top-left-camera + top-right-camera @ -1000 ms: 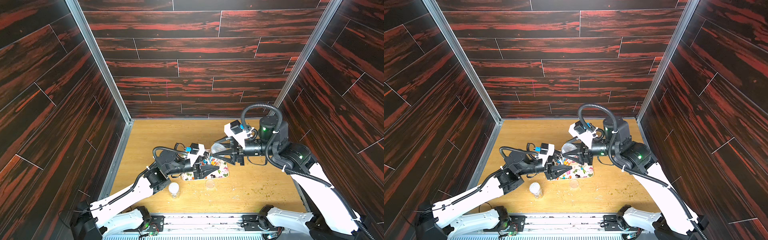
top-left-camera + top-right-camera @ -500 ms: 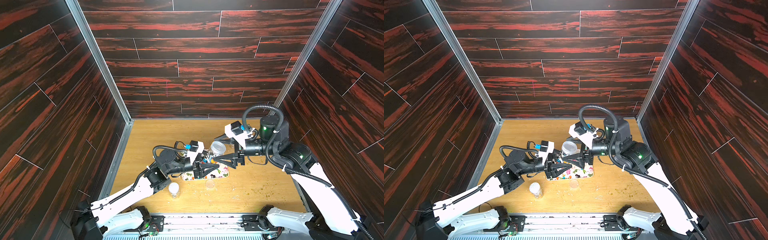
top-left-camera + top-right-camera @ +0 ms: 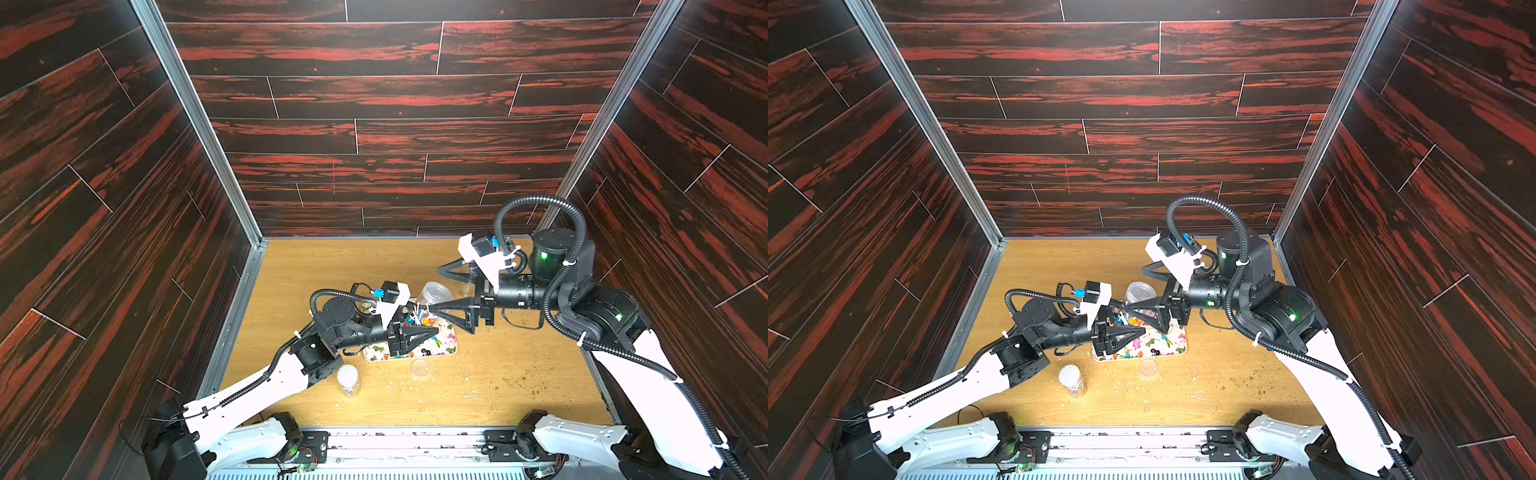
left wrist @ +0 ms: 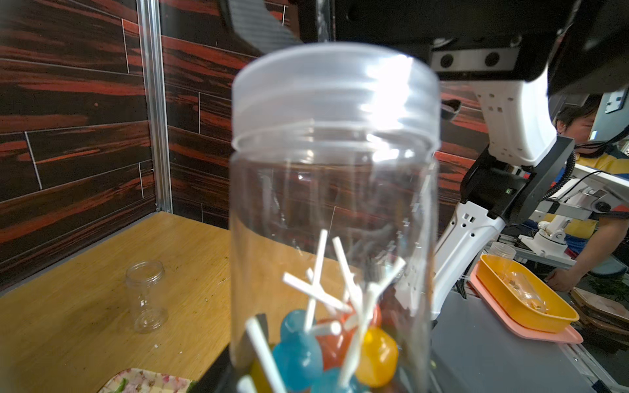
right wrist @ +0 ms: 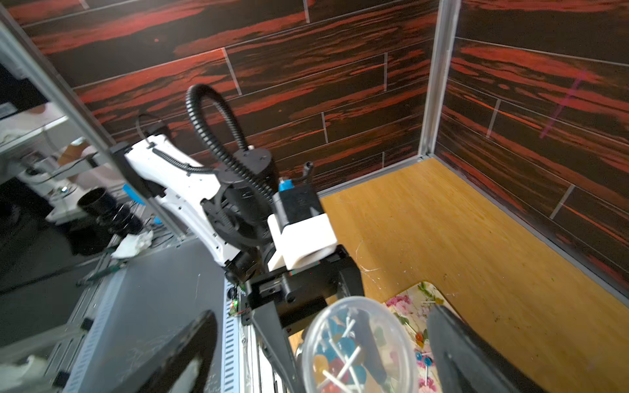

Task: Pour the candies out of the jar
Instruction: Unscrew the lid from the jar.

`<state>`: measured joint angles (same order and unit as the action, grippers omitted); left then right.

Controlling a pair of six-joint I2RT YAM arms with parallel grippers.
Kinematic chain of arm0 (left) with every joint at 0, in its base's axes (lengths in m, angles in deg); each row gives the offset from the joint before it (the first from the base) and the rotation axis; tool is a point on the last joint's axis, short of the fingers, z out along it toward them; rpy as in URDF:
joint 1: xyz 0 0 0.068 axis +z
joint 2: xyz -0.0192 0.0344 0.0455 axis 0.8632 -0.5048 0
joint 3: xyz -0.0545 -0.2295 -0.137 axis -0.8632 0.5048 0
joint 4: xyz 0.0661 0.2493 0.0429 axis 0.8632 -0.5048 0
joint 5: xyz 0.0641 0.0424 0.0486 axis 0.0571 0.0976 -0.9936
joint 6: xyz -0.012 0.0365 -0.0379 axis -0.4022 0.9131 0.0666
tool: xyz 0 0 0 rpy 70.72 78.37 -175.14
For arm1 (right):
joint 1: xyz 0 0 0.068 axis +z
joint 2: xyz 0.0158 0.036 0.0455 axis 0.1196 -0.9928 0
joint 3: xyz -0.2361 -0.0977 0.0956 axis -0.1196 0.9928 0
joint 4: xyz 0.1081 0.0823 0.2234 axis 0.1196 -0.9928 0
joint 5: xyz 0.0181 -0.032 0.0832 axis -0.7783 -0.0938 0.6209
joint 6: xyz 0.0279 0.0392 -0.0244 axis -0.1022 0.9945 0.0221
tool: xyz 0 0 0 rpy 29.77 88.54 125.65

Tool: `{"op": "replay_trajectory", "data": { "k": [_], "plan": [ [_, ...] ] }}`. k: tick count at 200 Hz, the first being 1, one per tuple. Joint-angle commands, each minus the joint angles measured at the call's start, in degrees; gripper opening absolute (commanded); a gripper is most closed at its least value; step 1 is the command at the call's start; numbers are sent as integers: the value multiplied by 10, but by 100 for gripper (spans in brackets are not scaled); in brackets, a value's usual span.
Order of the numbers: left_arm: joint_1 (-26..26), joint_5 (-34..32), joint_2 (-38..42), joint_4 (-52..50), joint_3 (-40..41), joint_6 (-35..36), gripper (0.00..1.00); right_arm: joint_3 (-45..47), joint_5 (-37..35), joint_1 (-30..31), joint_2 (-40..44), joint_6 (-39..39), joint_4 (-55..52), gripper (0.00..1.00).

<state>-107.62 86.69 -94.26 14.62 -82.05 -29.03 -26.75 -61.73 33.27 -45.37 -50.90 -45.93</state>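
Left end effector is clamped on the lower part of the jar, holding it upright over the flowery tray on the worktop. The lid is on. The candies, blue, orange and red balls on white sticks, sit at the bottom of the jar, plus a few loose on the tray. Right end effector is spread wide, a finger on each side of the lid, not gripping it.

Clear capped jar, candies at btm
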Motion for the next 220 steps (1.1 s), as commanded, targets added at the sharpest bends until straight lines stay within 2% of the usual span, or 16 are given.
{"op": "replay_trajectory", "data": {
  "k": [1, 21, 58, 94, 163, 189, 220],
  "plan": [
    [2, -21, 10, -6, -11, 24, 56, -3, -108, 0, 20, 125, 0, 91],
    [2, -36, 14, -17, -13, 41, 56, -15, -157, 1, 17, 183, -27, 85],
    [2, -52, 10, -30, -21, 62, 56, 0, -210, 24, 12, 257, -42, 84],
    [3, -56, 9, -43, -26, 72, 56, 9, -262, 64, 1, 288, -47, 84],
    [3, -58, 12, -43, -23, 74, 56, 18, -255, 85, -22, 304, -42, 84],
    [3, -59, 13, -44, -21, 75, 56, 18, -242, 87, -24, 305, -38, 76],
    [2, -62, 16, -45, -20, 76, 56, 25, -245, 91, -27, 309, -44, 76]
  ]
}}
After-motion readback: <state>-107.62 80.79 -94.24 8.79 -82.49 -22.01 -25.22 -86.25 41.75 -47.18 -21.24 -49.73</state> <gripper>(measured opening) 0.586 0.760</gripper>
